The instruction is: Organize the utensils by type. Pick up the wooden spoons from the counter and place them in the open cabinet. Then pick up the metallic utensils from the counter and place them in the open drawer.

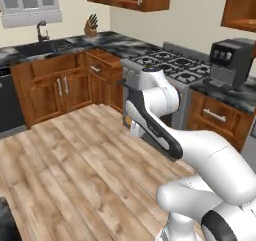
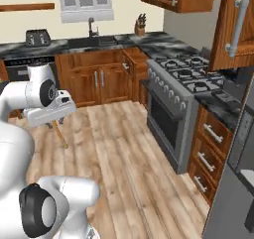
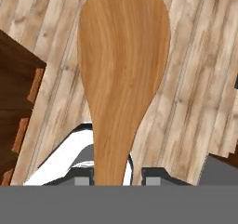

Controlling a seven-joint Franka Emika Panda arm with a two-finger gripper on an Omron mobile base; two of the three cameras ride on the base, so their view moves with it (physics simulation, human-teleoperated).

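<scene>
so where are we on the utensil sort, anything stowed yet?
Nothing shows as stowed. In hand: the claw is shut on a wooden spoon, its bowl sticking out over the wood floor; the right base view shows the spoon hanging below the hand. Left: get it into the open cabinet, then the remaining wooden and metal utensils. A drawer stands open beside the stove; its contents cannot be seen.
</scene>
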